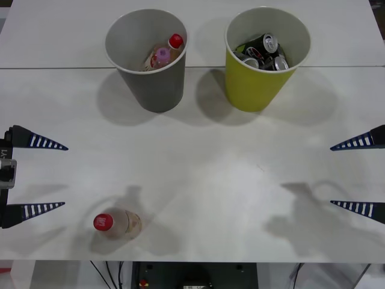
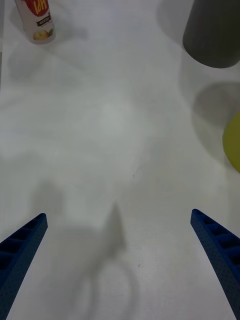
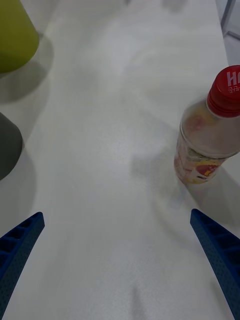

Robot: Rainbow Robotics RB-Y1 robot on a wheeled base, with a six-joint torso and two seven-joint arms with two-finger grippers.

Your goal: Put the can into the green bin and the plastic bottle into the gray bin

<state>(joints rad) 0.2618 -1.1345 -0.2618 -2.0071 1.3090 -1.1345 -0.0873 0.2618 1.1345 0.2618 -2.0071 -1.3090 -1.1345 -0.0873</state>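
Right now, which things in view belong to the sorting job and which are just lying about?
Job:
- plastic bottle, upright on the table near the open left gripper
- gray bin
- green bin, holding cans

Lying about:
- pinkish bottle, already inside the gray bin
- right gripper, open, idle

A white tabletop [image 1: 198, 180] fills nearly the whole front frame, matte and evenly lit from above, with soft gray shadows pooled on it. A thin seam crosses it left to right in the upper part of the frame, dividing it into 2 panels. Along the bottom edge, dark cables [image 1: 108, 274] and a black unit [image 1: 192, 276] sit below the tabletop's front edge.
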